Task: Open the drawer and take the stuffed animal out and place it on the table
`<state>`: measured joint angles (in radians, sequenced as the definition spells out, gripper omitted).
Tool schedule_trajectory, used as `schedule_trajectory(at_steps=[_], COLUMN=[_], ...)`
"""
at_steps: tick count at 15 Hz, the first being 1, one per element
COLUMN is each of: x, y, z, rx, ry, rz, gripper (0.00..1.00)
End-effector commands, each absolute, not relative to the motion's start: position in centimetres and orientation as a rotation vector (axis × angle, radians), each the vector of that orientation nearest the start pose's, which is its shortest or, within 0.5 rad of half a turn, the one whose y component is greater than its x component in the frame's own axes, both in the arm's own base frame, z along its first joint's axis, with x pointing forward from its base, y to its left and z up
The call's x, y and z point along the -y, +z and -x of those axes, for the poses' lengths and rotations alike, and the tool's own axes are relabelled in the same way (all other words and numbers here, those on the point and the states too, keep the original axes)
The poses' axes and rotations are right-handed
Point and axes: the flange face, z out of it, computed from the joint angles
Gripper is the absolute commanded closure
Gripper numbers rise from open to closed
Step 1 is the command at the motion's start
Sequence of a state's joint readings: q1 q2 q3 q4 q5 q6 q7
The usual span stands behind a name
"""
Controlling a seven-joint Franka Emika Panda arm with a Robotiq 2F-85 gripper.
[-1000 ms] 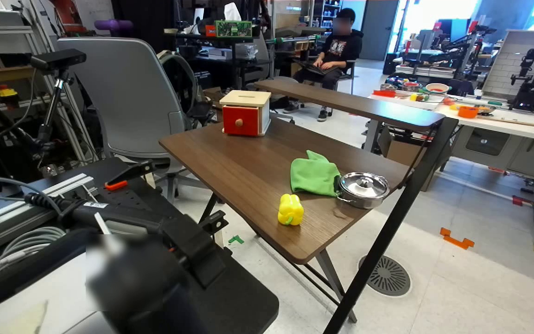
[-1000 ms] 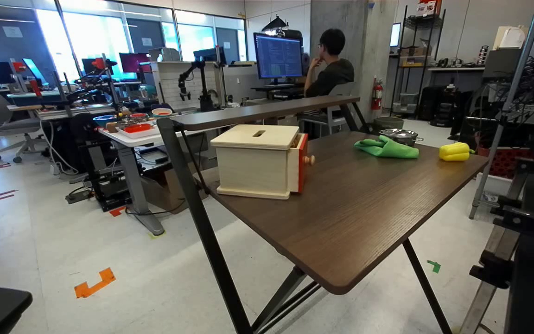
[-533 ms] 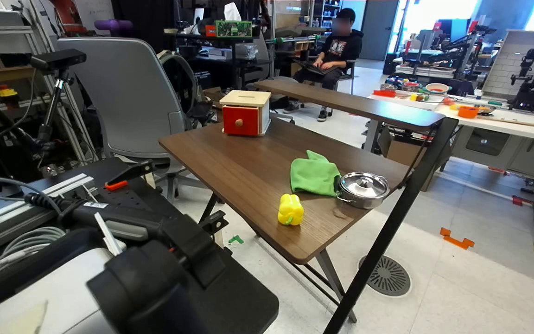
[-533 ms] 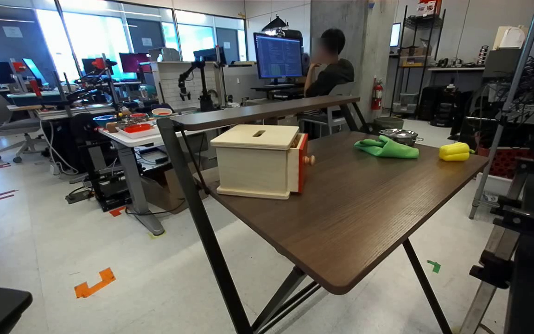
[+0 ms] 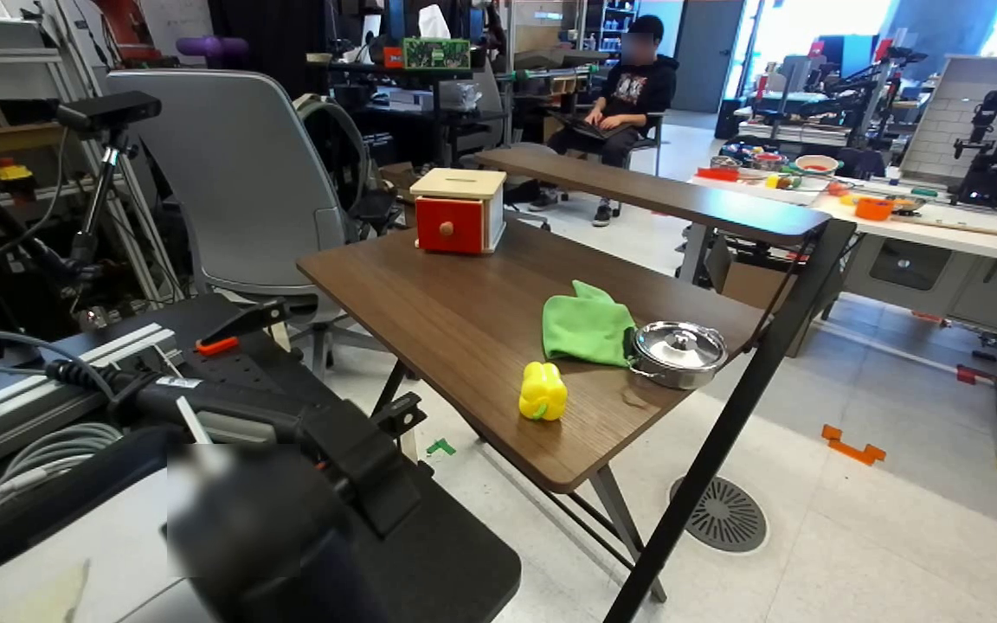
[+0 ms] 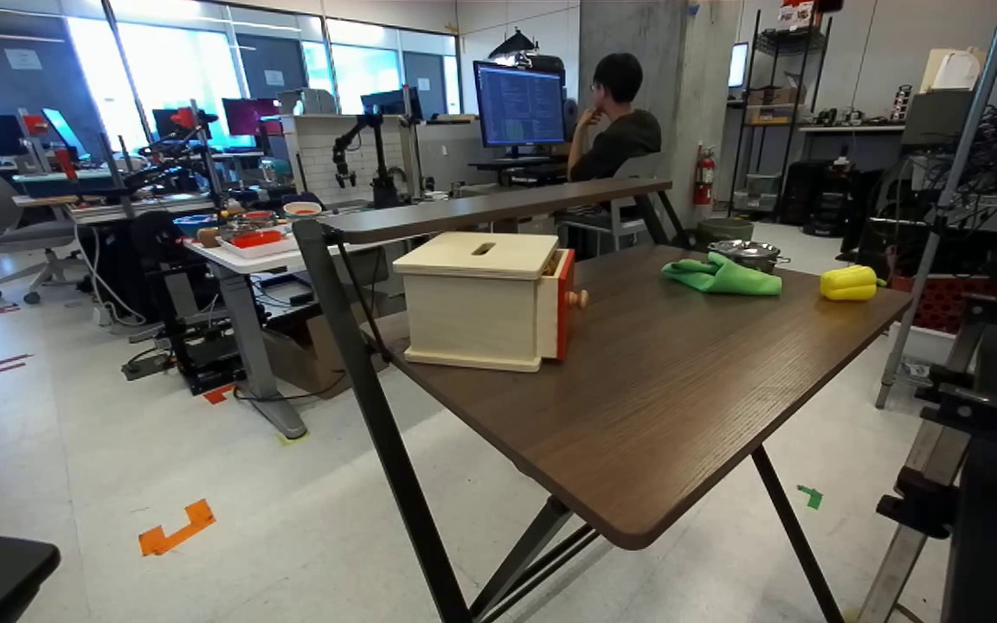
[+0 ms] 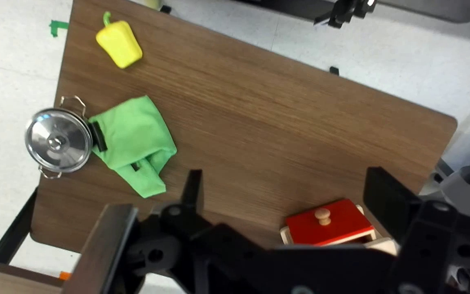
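Note:
The drawer has a red front with a round wooden knob and sits in a pale wooden box. It shows in both exterior views (image 5: 460, 238) (image 6: 565, 307) and in the wrist view (image 7: 337, 222). It is pulled out slightly, leaving a narrow gap behind its front. The box stands on the dark brown table (image 5: 429, 298) (image 6: 654, 415) (image 7: 267, 122). No stuffed animal shows; the drawer's inside is mostly hidden. My gripper (image 7: 286, 173) is open and empty, above the table and apart from the box. The gripper's fingers just show at the top edge of one exterior view.
A green cloth (image 5: 585, 329) (image 7: 137, 134), a lidded steel pot (image 5: 680, 353) (image 7: 58, 141) and a yellow pepper (image 5: 543, 391) (image 7: 120, 44) are at the table's opposite end from the box. A raised shelf (image 5: 663, 195) (image 6: 498, 208) runs along one table side.

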<state>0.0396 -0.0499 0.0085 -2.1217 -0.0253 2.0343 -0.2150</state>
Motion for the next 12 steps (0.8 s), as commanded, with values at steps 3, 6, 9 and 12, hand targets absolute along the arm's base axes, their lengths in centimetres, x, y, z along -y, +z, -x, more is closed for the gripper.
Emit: schedule_trajectory(at_steps=[3,6,9,12], x=[-6.3,-7.9,-9.7,-11.4], y=[34.5,30.6,27.5,25.2], z=[-57.2,-58.0,-58.4,-58.9], rx=[0.474,0.505,0.558,0.623], ry=[-0.009,-0.023,-0.089,-0.182], rz=[3.152,3.140,3.141,3.146], gripper=[0.00,0.00,0.00,0.00])
